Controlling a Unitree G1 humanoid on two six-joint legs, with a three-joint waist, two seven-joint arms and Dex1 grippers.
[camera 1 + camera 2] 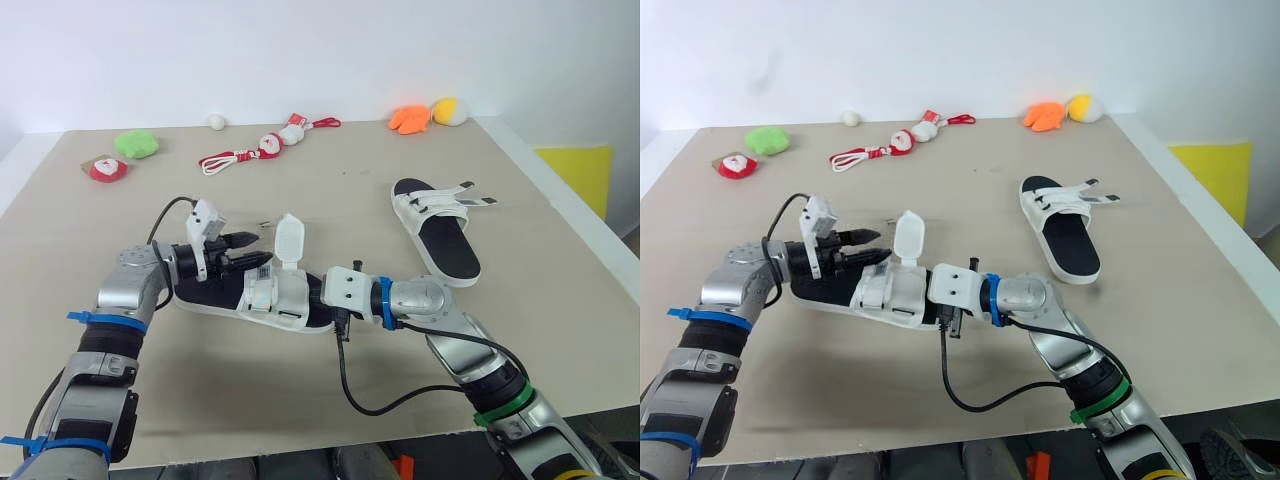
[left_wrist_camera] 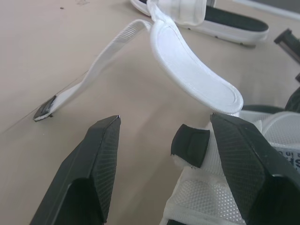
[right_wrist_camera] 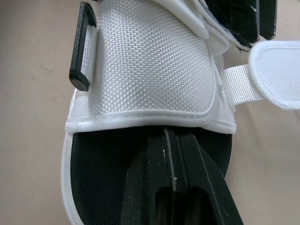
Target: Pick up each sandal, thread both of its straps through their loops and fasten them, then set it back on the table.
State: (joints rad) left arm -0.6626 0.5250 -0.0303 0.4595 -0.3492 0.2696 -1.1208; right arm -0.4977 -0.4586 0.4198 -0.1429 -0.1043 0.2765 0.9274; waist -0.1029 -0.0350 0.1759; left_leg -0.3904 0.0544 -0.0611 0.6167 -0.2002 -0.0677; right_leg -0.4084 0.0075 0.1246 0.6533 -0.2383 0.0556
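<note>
Beige bench point(image 1: 330, 200), near sandal point(image 1: 275, 298): left claw point(image 1: 252, 250) released by its raised strap point(image 1: 288, 240), right claw point(image 3: 169, 140) clenched under its band.

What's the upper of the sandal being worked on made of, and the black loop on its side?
The upper looks like white woven synthetic fabric, matte: a regular weave grain shows, with a rolled edge. The loop looks like hard black plastic, smooth and slightly glossy with rounded corners, though coated metal can't be excluded.

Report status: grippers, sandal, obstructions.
Left gripper open beside near sandal. Right gripper shut, tucked under its upper. Flap upright, unfastened. Far sandal apart; nothing blocking.
</note>
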